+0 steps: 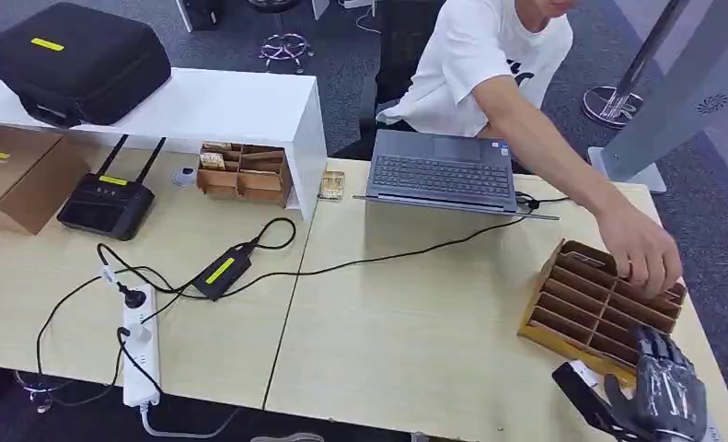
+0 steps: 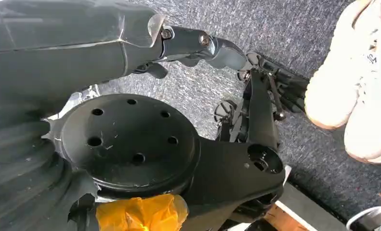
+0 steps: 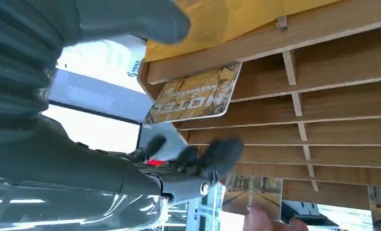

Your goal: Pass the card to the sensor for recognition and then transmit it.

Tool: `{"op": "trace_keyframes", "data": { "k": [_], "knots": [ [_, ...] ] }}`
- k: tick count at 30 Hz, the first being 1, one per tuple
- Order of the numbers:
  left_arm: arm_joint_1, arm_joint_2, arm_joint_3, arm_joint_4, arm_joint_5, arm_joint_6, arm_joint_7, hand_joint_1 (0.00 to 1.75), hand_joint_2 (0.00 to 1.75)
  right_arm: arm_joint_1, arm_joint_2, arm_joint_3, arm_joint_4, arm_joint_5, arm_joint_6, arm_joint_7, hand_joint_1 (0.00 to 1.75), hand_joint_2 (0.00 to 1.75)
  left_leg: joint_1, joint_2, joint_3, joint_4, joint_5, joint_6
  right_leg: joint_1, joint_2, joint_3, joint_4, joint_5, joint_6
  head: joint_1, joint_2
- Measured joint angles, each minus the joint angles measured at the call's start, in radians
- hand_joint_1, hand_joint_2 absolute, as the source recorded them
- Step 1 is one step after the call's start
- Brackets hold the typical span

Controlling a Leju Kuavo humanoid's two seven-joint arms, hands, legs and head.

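A wooden slotted rack (image 1: 572, 308) lies at the table's right end. My right hand (image 1: 668, 387) hovers just in front of its near edge, fingers spread and holding nothing. From the wrist, the rack (image 3: 323, 53) is close ahead, with a yellow "HOTEL" card (image 3: 193, 94) leaning in one slot. My dark fingers (image 3: 203, 159) stay short of that card. A person's hand (image 1: 650, 253) reaches into the far side of the rack, and a fingertip touches a second card (image 3: 253, 190). My left hand (image 2: 198, 43) hangs beside my body with its fingers stretched out, holding nothing.
A dark flat device with a white end (image 1: 576, 378) is mounted on my right wrist. An open laptop (image 1: 443, 170) stands at the back with the person seated behind it. To the left lie a power strip (image 1: 141, 354), a black adapter (image 1: 222, 270) with cables, a router (image 1: 107, 203) and a small wooden organiser (image 1: 245, 172).
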Motion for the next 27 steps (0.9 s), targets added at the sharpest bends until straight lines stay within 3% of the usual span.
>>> {"op": "trace_keyframes", "data": {
  "k": [6, 7, 9, 15, 20, 27],
  "knots": [
    [0.000, 0.000, 0.000, 0.000, 0.000, 0.000, 0.000, 0.00, 1.75, -0.015, 0.003, -0.006, 0.000, -0.001, -0.011, -0.006, 1.66, 1.75, 0.000, 0.000, 0.001, 0.000, 0.000, 0.000, 0.000, 0.000, 0.000, 0.000, 0.000, 0.000, 0.000, 0.000],
    [0.000, 0.000, 0.000, 0.000, 0.000, 0.000, 0.000, 0.00, 1.75, -0.018, 0.005, -0.006, 0.000, -0.001, -0.011, -0.006, 1.54, 1.75, 0.000, 0.000, 0.001, 0.000, 0.000, 0.000, 0.000, 0.000, 0.000, 0.000, 0.000, 0.000, 0.000, 0.000],
    [0.000, 0.000, 0.000, 0.000, 0.000, 0.000, 0.000, 0.00, 1.75, -0.021, 0.006, -0.006, 0.000, -0.001, -0.011, -0.007, 1.50, 1.75, 0.000, 0.000, 0.001, 0.000, 0.000, 0.000, 0.000, 0.000, 0.001, 0.000, 0.000, 0.000, 0.000, 0.000],
    [0.000, -0.001, 0.000, 0.000, 0.000, 0.000, 0.000, 0.00, 1.75, -0.023, 0.008, -0.006, -0.001, -0.001, -0.018, -0.009, 1.59, 1.75, 0.000, 0.000, 0.001, 0.000, 0.000, 0.000, 0.000, 0.000, 0.001, 0.000, 0.000, 0.000, 0.000, 0.000],
    [0.000, -0.001, 0.000, 0.000, 0.000, 0.000, 0.000, 0.00, 1.75, -0.024, 0.009, -0.006, -0.001, -0.001, -0.023, -0.012, 1.54, 1.75, 0.000, 0.000, 0.001, 0.000, 0.000, 0.000, 0.000, 0.000, 0.001, 0.000, 0.000, 0.000, 0.000, 0.000],
    [0.000, -0.001, 0.000, 0.000, 0.000, -0.002, 0.000, 0.00, 1.75, -0.025, 0.009, 0.004, -0.015, -0.005, -0.043, -0.014, 1.68, 1.75, 0.000, 0.000, 0.000, 0.000, 0.000, 0.000, 0.000, 0.000, 0.001, 0.000, 0.000, 0.000, 0.000, 0.000]
  ]
}}
